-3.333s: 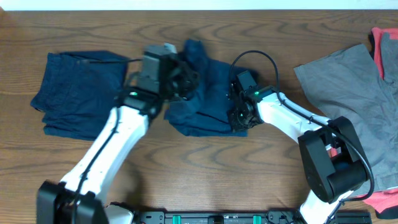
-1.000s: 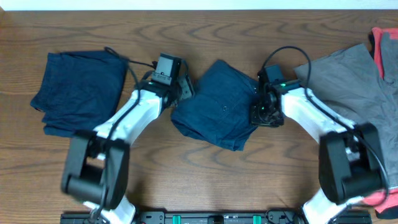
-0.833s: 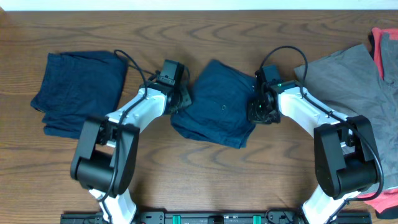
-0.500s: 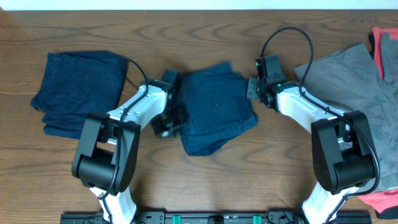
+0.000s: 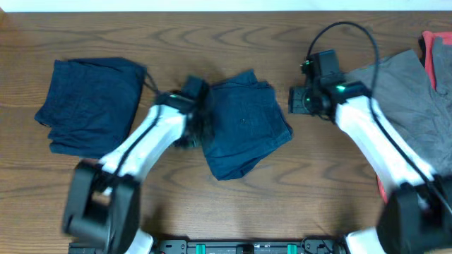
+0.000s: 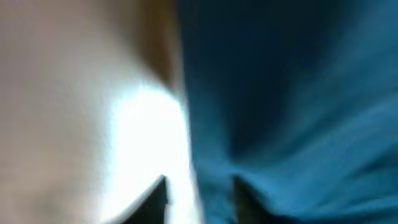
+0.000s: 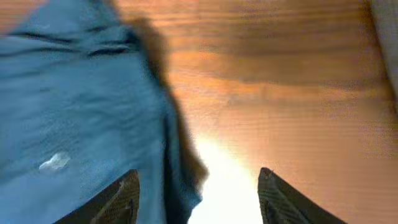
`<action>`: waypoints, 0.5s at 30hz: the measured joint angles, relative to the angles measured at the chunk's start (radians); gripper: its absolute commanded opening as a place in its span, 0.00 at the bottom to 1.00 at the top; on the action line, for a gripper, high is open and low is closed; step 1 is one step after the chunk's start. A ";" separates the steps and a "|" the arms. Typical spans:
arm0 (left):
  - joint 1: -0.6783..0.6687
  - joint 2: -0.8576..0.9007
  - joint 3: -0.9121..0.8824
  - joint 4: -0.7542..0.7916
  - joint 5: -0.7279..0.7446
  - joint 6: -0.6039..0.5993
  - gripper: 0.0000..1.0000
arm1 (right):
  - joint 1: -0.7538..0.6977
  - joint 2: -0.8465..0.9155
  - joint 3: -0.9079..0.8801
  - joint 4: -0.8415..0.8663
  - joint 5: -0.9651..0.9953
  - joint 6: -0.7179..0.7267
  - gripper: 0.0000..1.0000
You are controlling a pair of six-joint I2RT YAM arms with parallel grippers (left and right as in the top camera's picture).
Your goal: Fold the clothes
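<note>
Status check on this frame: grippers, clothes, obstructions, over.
Right gripper open over bare table, clear of middle navy piece. Left gripper at its left edge, state blurred. Grey garment spread at right. No obstruction seen.

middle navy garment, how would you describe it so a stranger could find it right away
On the wooden table, look at the centre, between the left gripper and the right gripper. The middle navy garment lies there, folded and skewed. The other navy garment sits squarer at the far left, and the grey garment is at the right edge.
</note>
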 measured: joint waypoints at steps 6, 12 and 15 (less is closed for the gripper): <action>0.075 -0.083 0.010 0.451 -0.138 0.123 0.43 | 0.025 -0.121 0.016 -0.178 -0.177 -0.009 0.55; 0.105 0.006 0.012 0.626 -0.170 0.167 0.43 | 0.138 -0.076 -0.035 -0.153 -0.241 -0.011 0.57; 0.105 0.090 0.012 0.623 -0.161 0.178 0.43 | 0.171 -0.042 -0.087 -0.106 -0.225 0.009 0.57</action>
